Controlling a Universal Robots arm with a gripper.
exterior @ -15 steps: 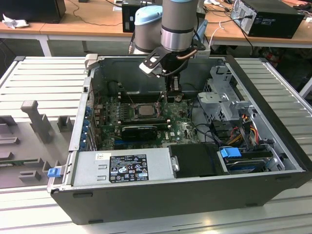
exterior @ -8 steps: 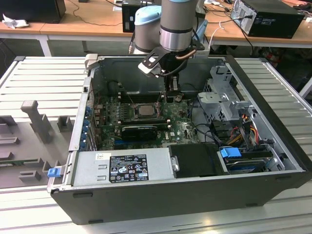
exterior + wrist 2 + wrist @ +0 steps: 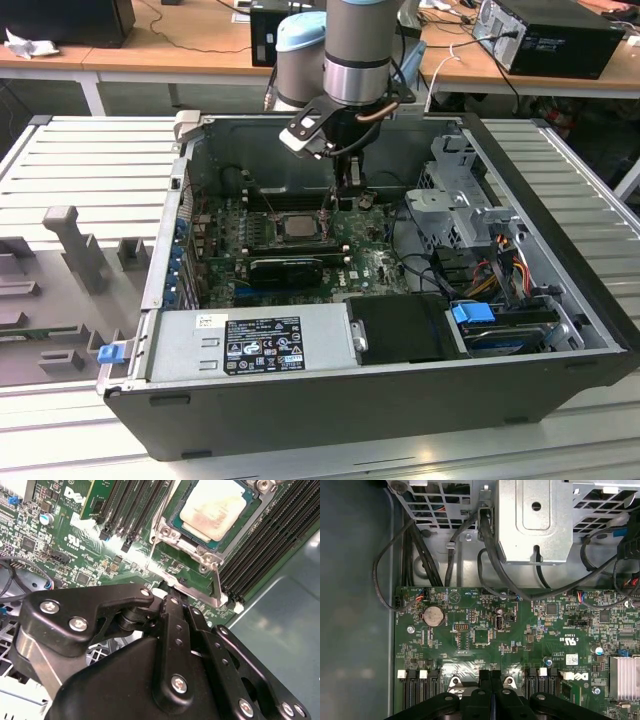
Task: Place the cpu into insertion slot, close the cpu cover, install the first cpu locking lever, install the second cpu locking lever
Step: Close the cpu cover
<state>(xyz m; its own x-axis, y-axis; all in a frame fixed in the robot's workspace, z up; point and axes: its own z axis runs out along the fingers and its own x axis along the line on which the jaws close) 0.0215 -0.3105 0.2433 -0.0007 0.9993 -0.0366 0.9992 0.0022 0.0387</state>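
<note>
**Gripper.** The gripper (image 3: 348, 200) hangs from the arm (image 3: 355, 45) inside the open case (image 3: 400, 410). Its tips are low over the board (image 3: 375, 265), just beside the slot (image 3: 270, 232) on the exterior view's right. In both wrist views the fingers (image 3: 485, 682) lie one against the other. No gap shows, and nothing is seen between them.

**Layout, from the exterior view's left to its right.**
- Grey blocks (image 3: 62, 235) stand on the slatted table (image 3: 90, 170), outside the case.
- A blue clip (image 3: 110, 352) sits at the case's near corner.
- The power supply (image 3: 250, 345) lies along the near wall.
- The black card (image 3: 287, 268) stands between the power supply and the slot.
- The cpu (image 3: 215, 505) lies flat in the slot, pale face up.
- The cover (image 3: 197, 552) stands raised at the slot's gripper side, and the cpu lies uncovered.
- A thin rod (image 3: 155, 536) runs along the slot edge nearest the gripper. Whether it is latched cannot be told.
- In the second wrist view, memory slots (image 3: 135, 505) run along both sides of the slot.
- The drive cage (image 3: 465, 200) stands against the far-right wall, with cables (image 3: 500, 250) and a blue tab (image 3: 472, 312) nearer the camera.

**First wrist view.** A coin cell (image 3: 433, 615) sits on the board, well apart from the fingers. A finned heatsink (image 3: 625, 672) sits at the board's edge.
</note>
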